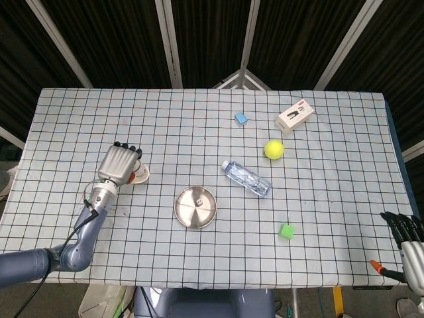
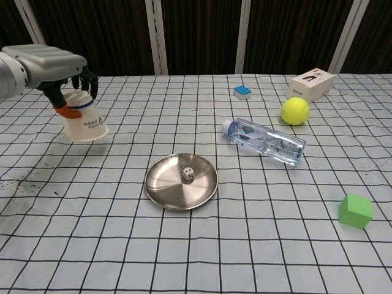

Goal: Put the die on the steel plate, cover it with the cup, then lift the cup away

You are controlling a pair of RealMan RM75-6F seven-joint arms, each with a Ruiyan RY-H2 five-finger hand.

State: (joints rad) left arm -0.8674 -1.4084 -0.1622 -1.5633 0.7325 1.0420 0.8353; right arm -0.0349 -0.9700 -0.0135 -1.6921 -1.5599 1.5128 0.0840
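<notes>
Left hand at about nine o'clock, fingers wrapped round an upturned paper cup, mouth down and tilted, held above the cloth, well apart from the steel plate. Right hand at the near right edge at about four o'clock, off the table, fingers spread, holding nothing.

Checked tablecloth over the whole table, white with black grid lines. Nearest, a green cube at four o'clock. At centre, steel plate with the white die lying on it, uncovered. Just beyond, at two o'clock, a clear water bottle on its side. Farther, a yellow tennis ball, then a small blue block and a white box. Behind the table, dark panelled walls with pale upright strips.
</notes>
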